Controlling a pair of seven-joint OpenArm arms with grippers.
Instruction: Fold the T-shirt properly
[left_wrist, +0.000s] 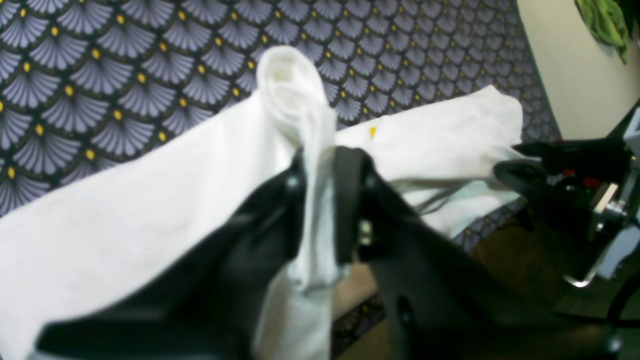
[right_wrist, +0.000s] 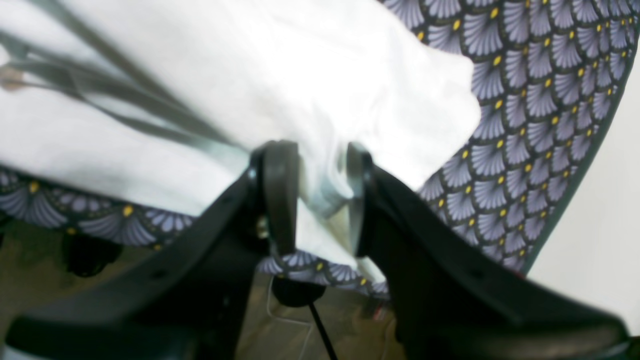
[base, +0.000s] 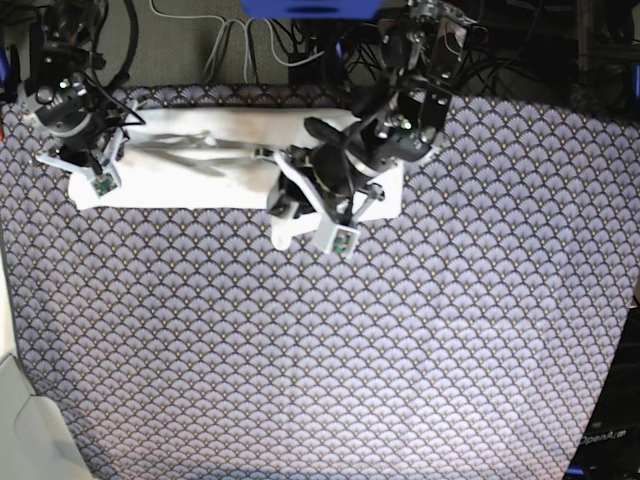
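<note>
**A:** Item one: where do you have the T-shirt (base: 190, 170)?

**B:** You have it at the far edge of the table, lying as a long white band from the far left corner toward the middle. Only plain white cloth shows, with dark creases running along it.

**A:** Item two: the left gripper (left_wrist: 320, 200)?

**B:** Your left gripper has a bunched fold of the T-shirt between its black fingers (left_wrist: 350, 200). The cloth rises above them in a rolled tuft and hangs below. The jaws stand close around it, yet you cannot tell whether they clamp it or sit slack.

**A:** Item three: the right gripper (right_wrist: 312, 197)?

**B:** It sits at the left end of the band, at the table's edge. Its fingers (right_wrist: 280, 195) stand part open around a gathered white corner, and folds stretch taut away from them.

**A:** Item four: the surroundings?

**B:** You see a tablecloth (base: 330, 350) with a purple fan pattern and yellow dots, and cables (base: 235, 45) beyond the far edge.
</note>
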